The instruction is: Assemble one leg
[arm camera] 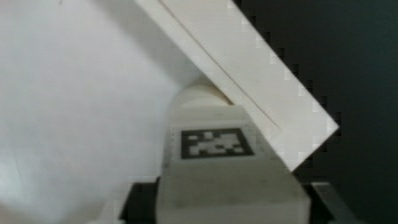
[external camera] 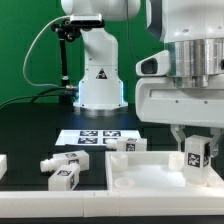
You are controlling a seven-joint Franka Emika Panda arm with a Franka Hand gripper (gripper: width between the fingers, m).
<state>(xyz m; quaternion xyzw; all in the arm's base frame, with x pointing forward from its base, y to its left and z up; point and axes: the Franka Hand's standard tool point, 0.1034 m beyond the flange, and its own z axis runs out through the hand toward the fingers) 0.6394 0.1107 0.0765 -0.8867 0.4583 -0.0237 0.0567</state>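
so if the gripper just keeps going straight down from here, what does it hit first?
Likely the large white panel: the gripper, shut on a leg, points down into it. The leg's lower end would meet it first; remaining gap unclear.

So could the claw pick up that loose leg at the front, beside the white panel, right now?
Probably not yet: the claw looks shut on the held leg over the white panel. Nothing covers the loose leg, though.
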